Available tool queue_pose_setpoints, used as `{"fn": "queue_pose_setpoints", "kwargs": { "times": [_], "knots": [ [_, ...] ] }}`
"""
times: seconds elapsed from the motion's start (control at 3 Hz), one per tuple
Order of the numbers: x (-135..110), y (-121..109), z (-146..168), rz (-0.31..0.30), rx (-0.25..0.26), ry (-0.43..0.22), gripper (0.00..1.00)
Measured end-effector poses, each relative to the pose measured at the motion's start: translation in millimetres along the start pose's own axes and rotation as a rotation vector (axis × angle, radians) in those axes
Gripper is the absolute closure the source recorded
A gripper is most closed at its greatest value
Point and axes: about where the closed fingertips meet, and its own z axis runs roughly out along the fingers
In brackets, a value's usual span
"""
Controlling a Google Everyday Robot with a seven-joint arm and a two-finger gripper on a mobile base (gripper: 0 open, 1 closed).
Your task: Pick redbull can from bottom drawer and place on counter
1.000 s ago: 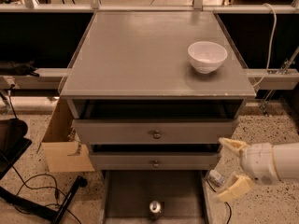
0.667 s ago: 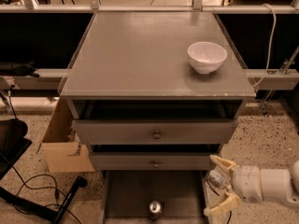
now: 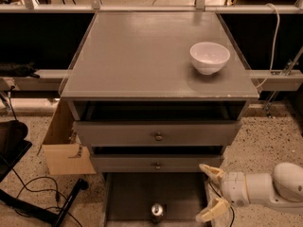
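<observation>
The redbull can (image 3: pixel 157 212) stands upright on the floor of the pulled-out bottom drawer (image 3: pixel 132 197), near the frame's lower edge. It is slim with a shiny silver top. My gripper (image 3: pixel 210 194) is open and empty, low at the drawer's right side, to the right of the can and apart from it. Its pale fingers (image 3: pixel 211 172) spread one above the other. The counter (image 3: pixel 142 56) is the flat grey top of the cabinet above.
A white bowl (image 3: pixel 209 57) sits on the counter's right side. Two knobbed grey drawers (image 3: pixel 157 135) are slightly open above the bottom one. A cardboard box (image 3: pixel 64 145) and black cables (image 3: pixel 33 207) lie on the floor to the left.
My gripper and arm have moved down and to the left, from beside the lower knobbed drawer to the right edge of the bottom drawer. The can has not moved.
</observation>
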Motion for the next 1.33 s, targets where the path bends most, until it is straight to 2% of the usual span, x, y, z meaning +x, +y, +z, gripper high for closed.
{"fn": "queue_pose_setpoints", "kwargs": {
  "times": [0.33, 0.67, 1.0, 1.33],
  "knots": [
    [19.4, -9.4, 11.4, 0.014, -0.026, -0.014, 0.0],
    [79.4, -11.1, 36.9, 0.02, -0.077, -0.047, 0.0],
    [136.1, -3.7, 67.5, -0.001, -0.112, -0.088, 0.0],
    [173.7, -5.0, 95.4, -0.024, -0.111, -0.109, 0.0]
  ]
}}
